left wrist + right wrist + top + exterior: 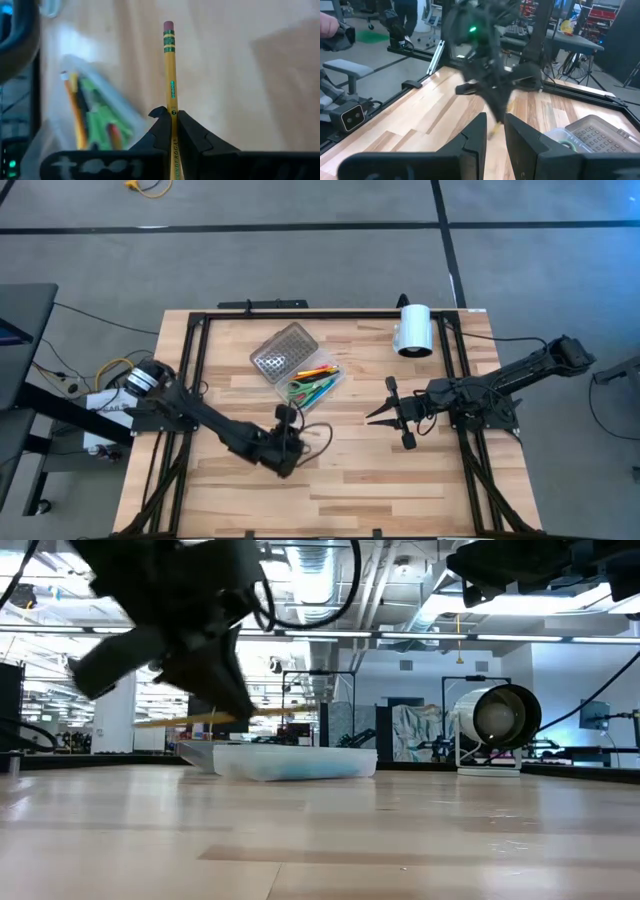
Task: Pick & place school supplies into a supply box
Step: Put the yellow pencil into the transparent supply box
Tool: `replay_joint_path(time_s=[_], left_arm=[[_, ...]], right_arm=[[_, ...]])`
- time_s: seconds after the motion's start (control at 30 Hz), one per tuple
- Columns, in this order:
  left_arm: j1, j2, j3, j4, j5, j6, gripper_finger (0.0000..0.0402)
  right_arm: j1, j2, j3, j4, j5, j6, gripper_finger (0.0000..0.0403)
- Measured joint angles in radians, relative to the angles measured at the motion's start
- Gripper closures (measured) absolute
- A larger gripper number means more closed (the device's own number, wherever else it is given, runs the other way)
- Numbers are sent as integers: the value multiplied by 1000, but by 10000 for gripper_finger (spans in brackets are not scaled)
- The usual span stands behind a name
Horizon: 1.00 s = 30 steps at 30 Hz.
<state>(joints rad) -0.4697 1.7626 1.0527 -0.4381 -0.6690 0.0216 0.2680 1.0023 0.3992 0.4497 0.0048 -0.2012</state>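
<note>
The supply box (322, 385) lies open at the table's far middle, its grey dotted lid (283, 350) folded back. Coloured pens and green-handled scissors (300, 391) lie inside it. My left gripper (287, 420) hovers just near of the box, shut on a yellow pencil (170, 65) with a pink eraser. In the low view the pencil (200, 719) hangs level above the table, in front of the box (290, 762). My right gripper (374, 416) waits to the right of the box, open, with nothing between its fingers (476, 135). My left gripper pinches the pencil's shaft (173, 111) between its two fingers, roughly midway along its length. The fingers slant down from the table's left. The eraser end (168, 25) sticks out past the fingertips. The pencil is lifted clear of the table and lies about level.
A white cylinder (413, 330) lies on its side at the far right of the table. Black frame rails (190, 380) run along the table's left, right and far edges. Bare wood (330, 490) fills the near half.
</note>
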Motion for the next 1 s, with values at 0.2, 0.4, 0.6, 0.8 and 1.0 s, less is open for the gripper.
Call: replay_joint_path(time_s=[0.2, 0.4, 0.6, 0.8, 1.0], left_arm=[[139, -95, 1, 9, 8, 0, 401], [382, -140, 2, 125, 171, 54, 401], [580, -140, 2, 281, 448, 88, 401], [696, -141, -13, 334, 606, 36, 401], [753, -142, -104, 436, 677, -18, 401]], right_arm=[[0, 0, 0, 0, 0, 0, 339], [0, 0, 0, 0, 0, 0, 339], [0, 0, 0, -13, 0, 1, 339], [0, 0, 0, -31, 0, 11, 339], [0, 0, 0, -29, 0, 11, 339]])
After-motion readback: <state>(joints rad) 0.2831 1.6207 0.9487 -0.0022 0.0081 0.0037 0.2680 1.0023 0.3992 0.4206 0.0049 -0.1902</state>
